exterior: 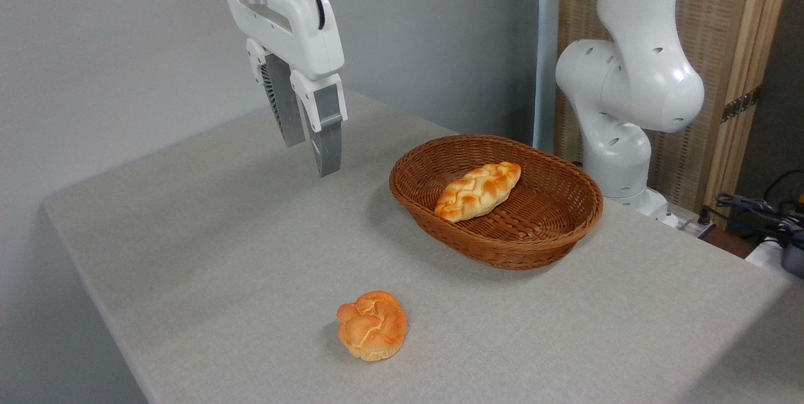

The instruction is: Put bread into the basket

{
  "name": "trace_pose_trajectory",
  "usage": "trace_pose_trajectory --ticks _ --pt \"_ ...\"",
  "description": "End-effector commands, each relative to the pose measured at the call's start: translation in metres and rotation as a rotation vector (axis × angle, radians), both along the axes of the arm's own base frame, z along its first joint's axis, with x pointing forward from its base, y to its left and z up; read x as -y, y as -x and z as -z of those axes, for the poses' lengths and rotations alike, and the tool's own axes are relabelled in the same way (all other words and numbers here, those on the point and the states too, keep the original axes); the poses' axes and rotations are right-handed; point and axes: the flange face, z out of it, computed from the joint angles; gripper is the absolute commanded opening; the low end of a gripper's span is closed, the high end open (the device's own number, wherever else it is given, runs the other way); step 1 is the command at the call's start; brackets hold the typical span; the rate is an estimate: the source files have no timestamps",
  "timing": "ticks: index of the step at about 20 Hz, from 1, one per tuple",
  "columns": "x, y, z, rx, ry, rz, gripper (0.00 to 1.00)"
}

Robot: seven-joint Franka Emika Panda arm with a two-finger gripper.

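Two baked pieces show on the table [220, 253], which is covered in a pale grey cloth with a fine, even weave. The braided loaf [477, 191] is long and pointed at both ends, its plaited top golden with toasted orange-brown patches along the ridges and a slight sheen. It lies inside the wicker basket [553, 228], resting on the basket floor and angled so that one tip points toward the far rim and the other toward the near left wall. The basket is oval, reddish-brown, tightly woven in ribbed rows, shallow with sides that flare outward, and much wider than the loaf. Nearer the camera, on the bare cloth and well apart from the basket, sits a round knotted bun [372, 325], orange and glossy with a paler base. The gripper [311, 154] hangs in the air to the left of the basket, clear of the table, its white housing carrying two flat grey fingers [328, 134] that point downward. The fingers stand wide apart with nothing between them. The loaf lies to the right of and lower than the fingertips, apart from them, with the basket's left rim between. The arm's white jointed base [628, 90] stands behind the basket at the table's far right.
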Motion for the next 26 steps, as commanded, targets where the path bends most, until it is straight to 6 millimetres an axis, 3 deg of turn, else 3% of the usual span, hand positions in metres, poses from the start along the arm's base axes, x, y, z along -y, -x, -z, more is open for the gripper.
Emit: trace_pose_trajectory --ticks 1,26 --pt "-0.0158 -0.0006 -0.012 -0.013 0.002 -0.031 1.0" --pt "-0.0247 -0.0083 -0.0152 -0.027 -0.005 -0.099 1.0"
